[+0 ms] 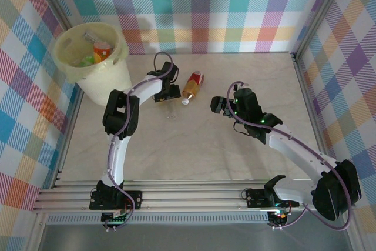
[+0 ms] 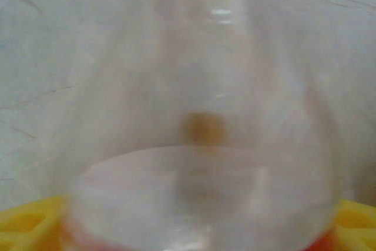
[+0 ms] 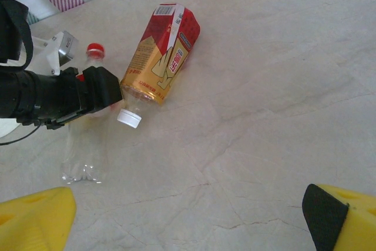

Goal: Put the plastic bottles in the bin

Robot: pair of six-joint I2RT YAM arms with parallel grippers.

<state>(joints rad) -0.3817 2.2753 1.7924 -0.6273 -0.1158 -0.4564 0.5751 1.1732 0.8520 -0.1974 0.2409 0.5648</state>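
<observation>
A clear bottle [image 3: 81, 145] with a red cap lies on the table [image 1: 176, 145], and its blurred body [image 2: 200, 86] sits close up in the left wrist view. My left gripper [image 1: 168, 94] straddles it, with yellow fingertips [image 2: 29, 221] still open at both its sides. Beside it lies a red-and-gold labelled bottle [image 3: 161, 57] with a white cap, also seen from above [image 1: 192, 84]. My right gripper [image 3: 188, 218] stands open over bare table to the right of both bottles. The cream bin [image 1: 64, 66] stands at the far left with an orange bottle [image 1: 102, 51] inside.
Checked cloth walls [image 1: 223, 10] and metal frame posts close in the table on three sides. A rail [image 1: 194, 195] carries both arm bases along the near edge. Bare marble-look surface spreads across the middle and right.
</observation>
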